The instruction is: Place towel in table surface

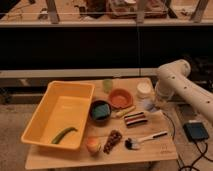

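Presently, landmark: orange bowl [120, 98], taken as the reference for all positions below.
Counter: light wooden table surface [165, 148] carrying most items in view.
Towel: small pale grey-blue cloth [148, 104], right of the orange bowl and just below the white round container [144, 89]; it appears to be in the air above the counter.
Gripper: the gripper [156, 102] sits further right of the orange bowl, at the right edge of the towel, at the end of the white arm; whether it is parted or closed, and whether it has hold of the cloth, I cannot tell.
Done, as judged: towel is above the counter, outside the yellow bin [35, 122], which lies left of the orange bowl.
Left, as judged: lower the cloth to the counter, confirm release and clear the arm away from the cloth.
Risk, as judged: a lingering grip could drag the towel off its spot.
Neighbours: dark bowl [100, 110] lower left of the orange bowl; striped block [135, 118] below right.
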### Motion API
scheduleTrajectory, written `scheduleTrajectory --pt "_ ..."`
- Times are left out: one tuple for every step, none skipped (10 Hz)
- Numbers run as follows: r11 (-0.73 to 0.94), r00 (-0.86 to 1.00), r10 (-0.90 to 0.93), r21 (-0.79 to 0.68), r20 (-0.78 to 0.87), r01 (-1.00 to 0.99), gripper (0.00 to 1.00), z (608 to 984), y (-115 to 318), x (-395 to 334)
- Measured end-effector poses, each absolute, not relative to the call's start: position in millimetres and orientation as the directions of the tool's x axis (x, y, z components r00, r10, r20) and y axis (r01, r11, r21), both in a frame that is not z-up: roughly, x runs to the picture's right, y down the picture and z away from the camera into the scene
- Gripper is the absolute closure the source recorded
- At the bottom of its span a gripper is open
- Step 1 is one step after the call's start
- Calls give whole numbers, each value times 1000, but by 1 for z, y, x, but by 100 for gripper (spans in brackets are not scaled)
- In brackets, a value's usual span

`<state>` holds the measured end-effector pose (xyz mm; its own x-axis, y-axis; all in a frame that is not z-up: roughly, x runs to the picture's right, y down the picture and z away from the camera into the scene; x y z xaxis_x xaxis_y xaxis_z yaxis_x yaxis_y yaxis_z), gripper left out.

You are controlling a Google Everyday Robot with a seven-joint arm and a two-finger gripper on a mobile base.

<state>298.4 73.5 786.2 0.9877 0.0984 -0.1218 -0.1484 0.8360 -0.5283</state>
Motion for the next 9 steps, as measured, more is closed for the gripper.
scheduleTrajectory --pt "834 988 99 -531 -122 -149 73 787 75 298" --pt "833 988 101 -533 -120 -149 62 789 77 298" --pt "830 989 101 -539 -109 -144 52 790 80 294" --pt "828 990 98 -543 -102 -138 44 791 81 291" --pt "826 991 93 -549 -93 -129 32 792 85 286" --pt "823 992 91 -554 -88 -125 25 794 87 282" --pt "820 993 87 -560 -82 -118 20 797 90 278" --pt "816 993 87 -566 -77 -115 20 798 92 274" --pt "810 993 94 -575 -71 -118 20 800 94 272"
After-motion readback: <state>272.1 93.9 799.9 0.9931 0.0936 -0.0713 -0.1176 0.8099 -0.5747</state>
